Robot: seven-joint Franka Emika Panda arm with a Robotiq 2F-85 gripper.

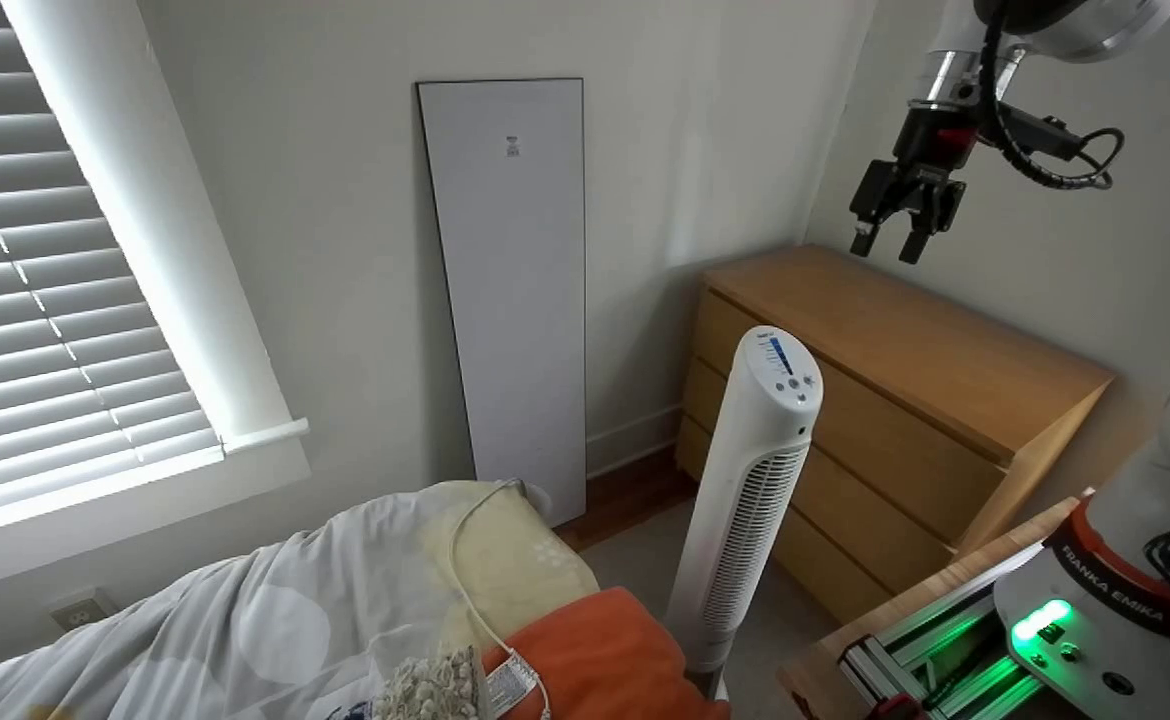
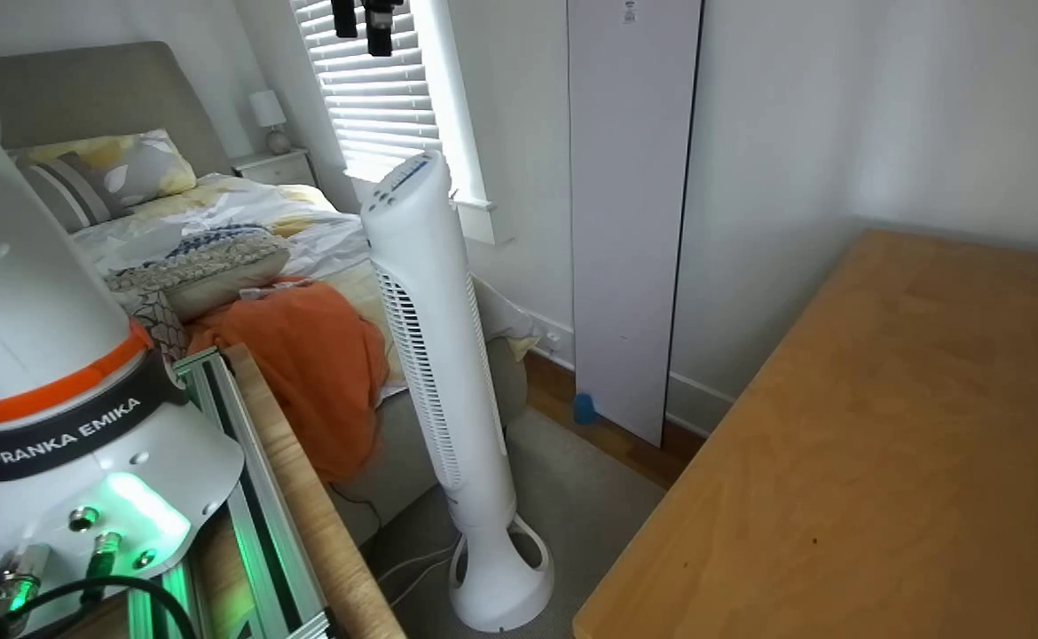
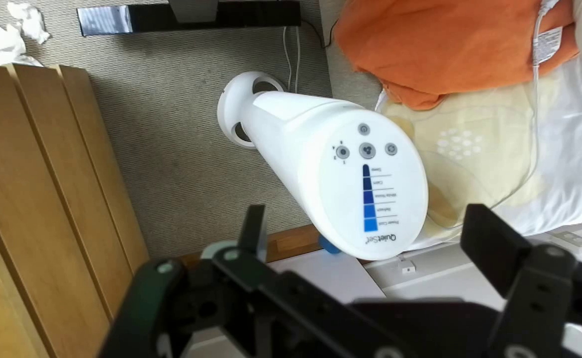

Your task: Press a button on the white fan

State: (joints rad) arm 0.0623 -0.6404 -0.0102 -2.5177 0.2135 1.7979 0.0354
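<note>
a bedroom corner, lit through white blinds (image 1: pixel 5 350), with a tall white board (image 1: pixel 515 280), a wooden dresser (image 1: pixel 905 340) and a bed (image 1: pixel 195 640) with an orange cloth (image 2: pixel 302 364). between bed and dresser, on the carpet (image 3: pixel 181 164), the white fan (image 1: pixel 745 500) stands upright, near the wooden counter (image 2: pixel 315 515) that carries the robot's base (image 2: pixel 40 497).

the tool (image 1: pixel 886 245) hangs in the air higher than the fan, its 2 fingers (image 1: pixel 913 246) spread well apart and holding nothing. in the wrist view the slanted oval control panel (image 3: pixel 378 189) is in full sight, with a cluster of 4 round grey buttons (image 3: pixel 367 150); they appear in the span between the fingertips (image 3: pixel 480 228), not at either tip.

as for progress, i'd judge the press not yet made. the tool touches no part of the fan, and a good gap lies between them in both exterior views. the rough placing seems done: the tool looks to be over or beside the fan's top, though which is hard to tell. left is nearly everything that counts: choosing 1 button, bringing a fingertip over it, perhaps drawing the fingers together first for a firm point, then lowering, pressing and backing off. i cannot tell whether the fan is running, and no button looks lit.
</note>
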